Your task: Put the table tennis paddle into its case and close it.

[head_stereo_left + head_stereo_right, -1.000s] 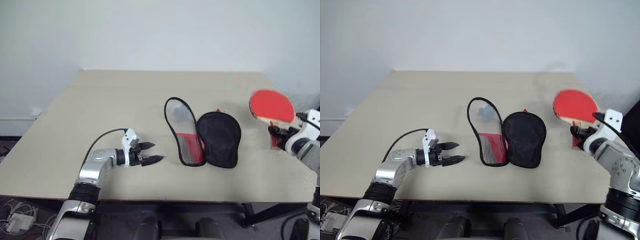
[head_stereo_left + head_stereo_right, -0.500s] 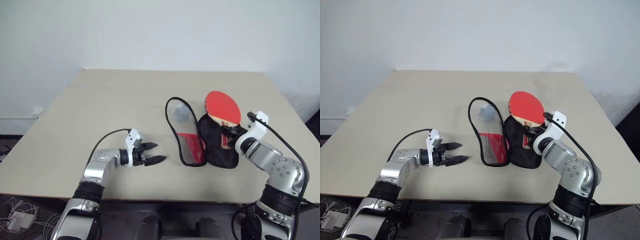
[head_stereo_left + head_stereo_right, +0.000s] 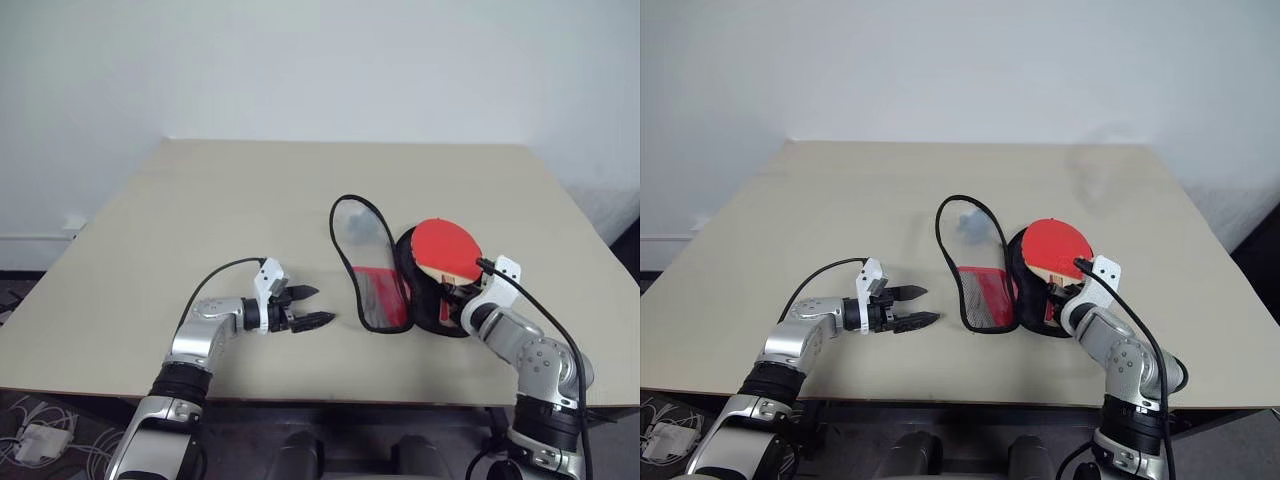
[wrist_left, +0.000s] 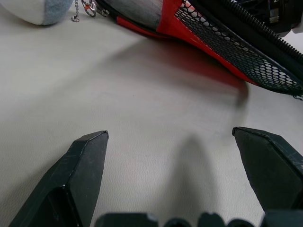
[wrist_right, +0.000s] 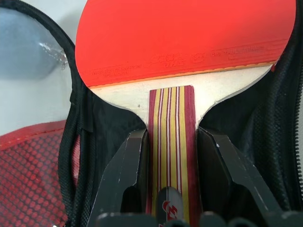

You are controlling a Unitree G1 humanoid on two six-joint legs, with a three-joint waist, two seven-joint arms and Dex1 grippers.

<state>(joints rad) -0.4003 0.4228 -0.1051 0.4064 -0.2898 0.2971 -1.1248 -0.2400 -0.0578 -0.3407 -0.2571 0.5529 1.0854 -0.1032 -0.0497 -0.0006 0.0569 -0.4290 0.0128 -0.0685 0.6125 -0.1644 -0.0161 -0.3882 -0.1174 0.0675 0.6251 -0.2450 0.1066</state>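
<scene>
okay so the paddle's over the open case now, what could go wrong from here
The right gripper holds the table tennis paddle by its handle only, so the blade could tilt or slip as it is set down. The blade sits over the case's black half near its zipper rim, and might catch there. The left gripper is open, apart from the case, so the case could slide.

Paddle point(image 3: 446, 247) from table's right to over case point(image 3: 440, 300).

Looks like I'm driving this in a bare lab or test room: just a plain beige table point(image 3: 200, 200) shoved against a blank white wall point(image 3: 300, 60), with loose cables point(image 3: 35, 435) on the floor.
</scene>
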